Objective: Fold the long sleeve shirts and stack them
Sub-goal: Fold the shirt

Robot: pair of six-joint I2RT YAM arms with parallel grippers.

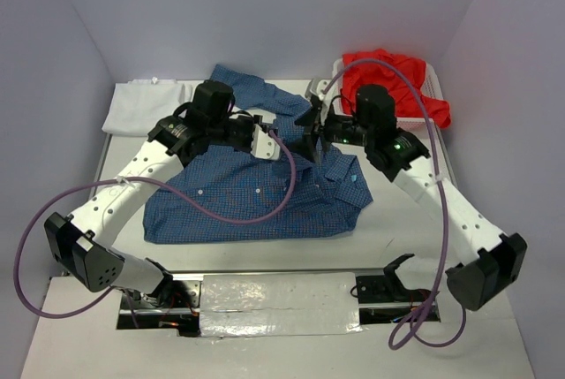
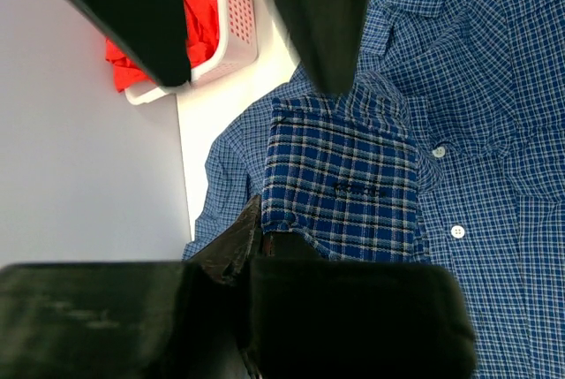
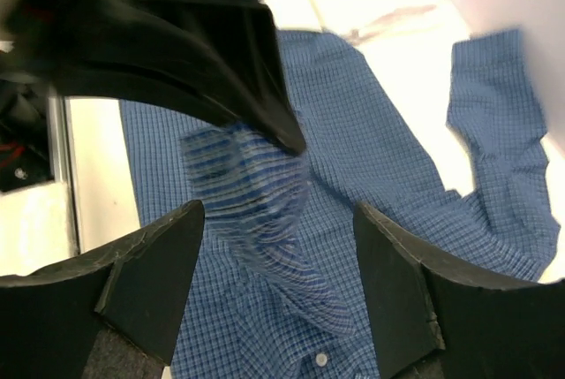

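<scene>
Your blue fine-checked button-up shirt lies spread in the middle of the white table, with one sleeve reaching toward the far edge. It is soft, light and floppy, so it will sag and slide. Take it by a thick part, like the darker checked cuff or a hem. Your left gripper is squeezed tight and seems to pinch that cuff's edge, though shadow hides the spot. Your right gripper hangs wide apart around the lifted cloth, gripping nothing.
</scene>
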